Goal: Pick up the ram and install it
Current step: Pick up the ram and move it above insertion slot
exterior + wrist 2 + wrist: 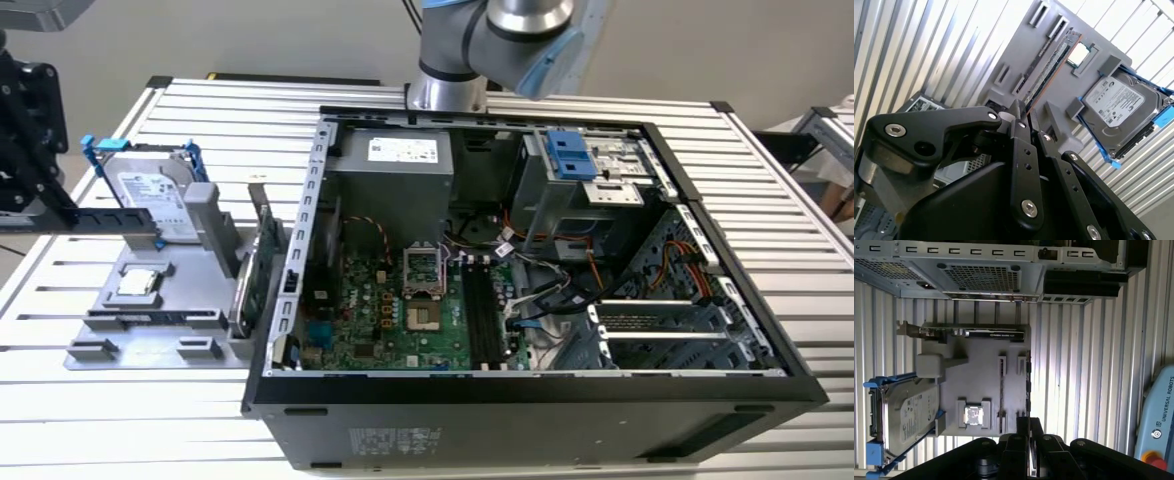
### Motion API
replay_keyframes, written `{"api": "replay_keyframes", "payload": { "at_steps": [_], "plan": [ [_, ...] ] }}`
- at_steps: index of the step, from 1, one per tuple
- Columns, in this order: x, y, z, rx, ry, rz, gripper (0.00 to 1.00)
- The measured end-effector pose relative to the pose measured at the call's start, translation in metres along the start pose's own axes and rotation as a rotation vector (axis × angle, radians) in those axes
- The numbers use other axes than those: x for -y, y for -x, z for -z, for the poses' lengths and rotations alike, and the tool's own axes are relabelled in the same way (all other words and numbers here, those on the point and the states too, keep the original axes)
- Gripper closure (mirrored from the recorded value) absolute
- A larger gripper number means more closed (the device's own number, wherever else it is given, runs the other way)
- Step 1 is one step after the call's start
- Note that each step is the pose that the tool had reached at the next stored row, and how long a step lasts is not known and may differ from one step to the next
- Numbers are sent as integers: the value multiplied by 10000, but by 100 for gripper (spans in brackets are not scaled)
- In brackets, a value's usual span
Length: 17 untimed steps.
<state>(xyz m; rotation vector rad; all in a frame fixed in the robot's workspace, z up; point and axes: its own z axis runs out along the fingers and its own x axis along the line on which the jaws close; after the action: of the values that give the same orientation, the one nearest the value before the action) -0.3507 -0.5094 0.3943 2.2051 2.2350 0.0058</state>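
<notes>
The ram (pixel 1050 69) stands on edge in the tray (pixel 1019 40), just beside the chip (pixel 1080 52). Its long axis runs down the tray toward the pincer (pixel 1026 112). The pincer hangs above one end of the tray, fingers drawn close together and holding another ram stick, roughly in line with the ram.

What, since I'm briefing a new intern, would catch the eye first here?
The open case mid-table, its green motherboard bared, dominates the exterior view. On the exterior view's left a grey holder carries a blue-framed hard drive. In the second wrist view the black end effector looms at one end of the ram.
</notes>
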Motion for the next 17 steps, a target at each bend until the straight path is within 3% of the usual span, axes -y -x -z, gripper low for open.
{"api": "replay_keyframes", "payload": {
  "at_steps": [17],
  "plan": [
    [-283, 4, -1, 0, 0, 0, 100]
  ]
}}
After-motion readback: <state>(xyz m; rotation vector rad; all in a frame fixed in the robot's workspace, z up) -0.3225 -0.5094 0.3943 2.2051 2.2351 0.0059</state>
